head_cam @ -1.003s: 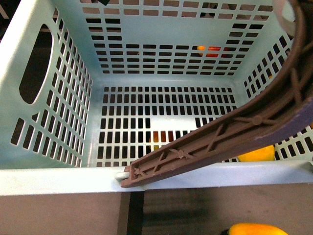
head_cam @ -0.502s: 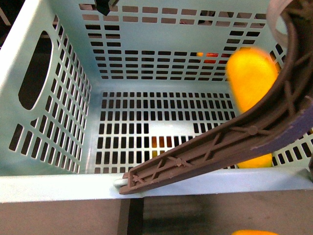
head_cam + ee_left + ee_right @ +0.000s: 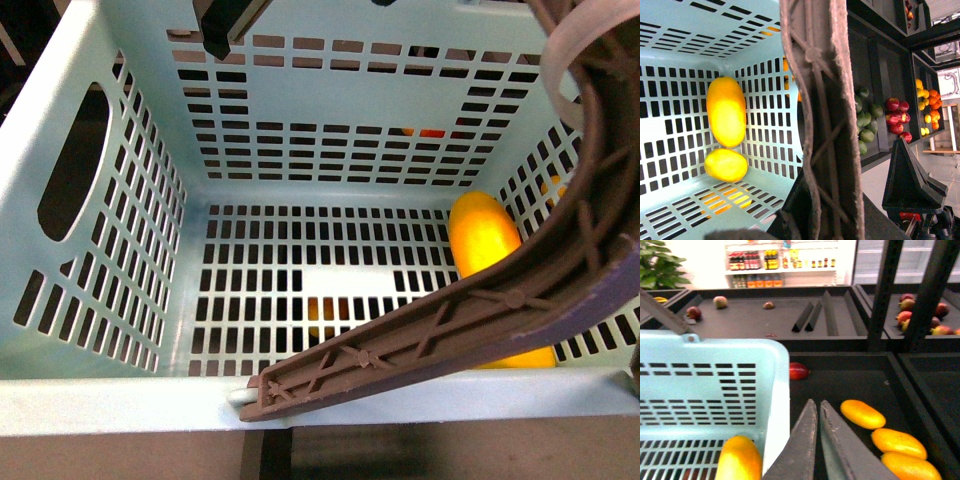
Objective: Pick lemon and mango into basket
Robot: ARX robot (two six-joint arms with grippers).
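The right hand hangs just outside the basket's corner with its two fingers pressed nearly together and nothing between them. The left hand shows as one black finger to the right of, and a dark bulk under, the basket's brown handle in its own wrist view, apparently carrying the basket by it; whether its fingers are clamped or spread cannot be told from here.

The mango lies on the basket floor against the right-hand wall, partly hidden by the handle in the front view. The left wrist view shows it lengthwise with a rounder, shorter yellow fruit, probably the lemon, touching or nearly touching one end. With both inside, the task looks about finished.

On handling: the mango is smooth-skinned and probably fairly heavy for its size, firm but liable to bruise under a hard pinch. Its gloss suggests that it would slip if taken near a tapered end, so the best hold is across the broad middle, fingers square to the long axis. The lemon should be lighter, with a rougher rind that grips better; take it across its widest part.

More oblong yellow fruits lie on the dark shelf just beyond the right hand.
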